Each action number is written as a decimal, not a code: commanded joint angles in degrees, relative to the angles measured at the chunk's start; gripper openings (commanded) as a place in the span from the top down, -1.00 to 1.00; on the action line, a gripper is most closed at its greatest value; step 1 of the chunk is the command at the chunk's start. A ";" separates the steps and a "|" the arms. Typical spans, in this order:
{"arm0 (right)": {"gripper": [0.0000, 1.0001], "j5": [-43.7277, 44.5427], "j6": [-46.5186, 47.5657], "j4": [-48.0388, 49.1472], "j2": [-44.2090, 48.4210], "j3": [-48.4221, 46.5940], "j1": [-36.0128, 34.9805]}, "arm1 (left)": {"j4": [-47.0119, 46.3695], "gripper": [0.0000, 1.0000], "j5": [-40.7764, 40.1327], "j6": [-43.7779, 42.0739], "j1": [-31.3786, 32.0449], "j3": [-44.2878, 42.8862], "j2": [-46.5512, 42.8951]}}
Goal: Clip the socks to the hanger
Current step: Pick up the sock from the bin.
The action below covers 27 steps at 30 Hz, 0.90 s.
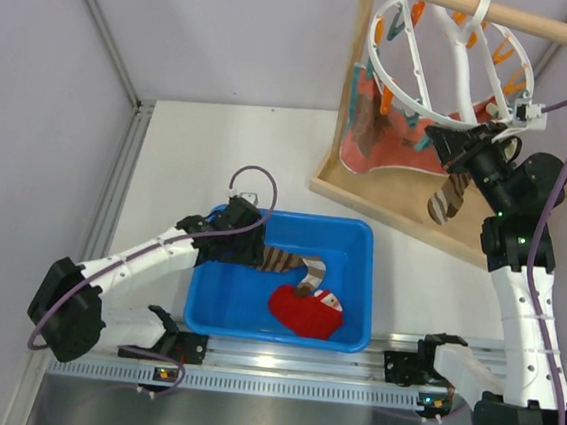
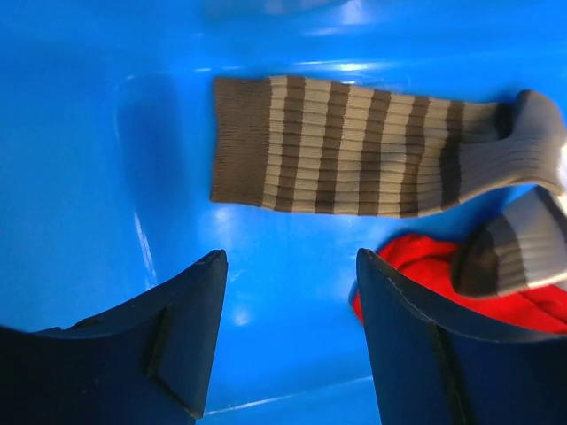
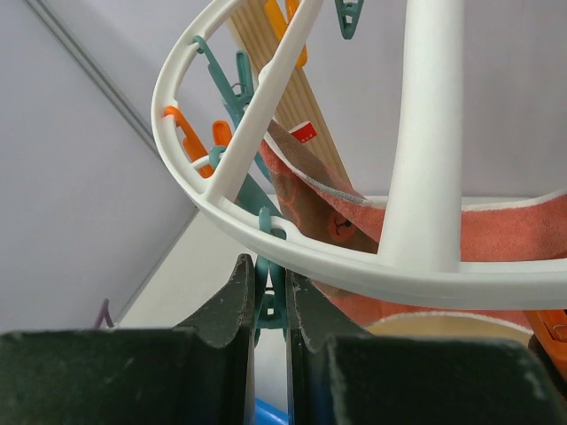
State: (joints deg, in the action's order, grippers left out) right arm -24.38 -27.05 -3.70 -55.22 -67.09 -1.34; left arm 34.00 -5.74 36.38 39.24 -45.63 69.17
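Observation:
The white ring hanger (image 1: 406, 106) hangs from the wooden stand at the back right, with orange and teal pins on its rim. My right gripper (image 1: 461, 139) is at its near rim. In the right wrist view my right gripper (image 3: 268, 271) is shut on a teal clothespin (image 3: 266, 305) under the ring (image 3: 372, 266). A brown striped sock (image 1: 450, 198) dangles just below that gripper; I cannot tell what holds it. My left gripper (image 1: 250, 251) is open inside the blue bin, its fingers (image 2: 199, 319) apart above the bin floor. Another striped sock (image 2: 354, 146) lies just beyond them, a red sock (image 2: 425, 266) to the right.
The blue bin (image 1: 361, 240) sits mid-table and holds the striped sock (image 1: 284, 263) and the red sock (image 1: 304, 310). A salmon-pink cloth hangs from the hanger's far side. The wooden frame stand (image 1: 385, 197) has its base on the table behind the bin.

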 commanded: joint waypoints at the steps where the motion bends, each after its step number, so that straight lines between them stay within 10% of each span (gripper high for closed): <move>1: 1.00 1.62 1.47 2.39 1.26 0.03 0.20 | -3.23 -0.29 -6.56 3.00 3.64 -1.65 2.89; 27: 1.00 2.15 2.70 2.65 1.61 0.65 0.11 | -6.66 -0.07 -11.49 3.70 8.66 -8.25 26.28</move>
State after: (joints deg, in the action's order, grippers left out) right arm -23.16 -25.10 -4.01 -54.96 -66.65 -1.34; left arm 29.34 -17.47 40.58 47.75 -54.02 93.56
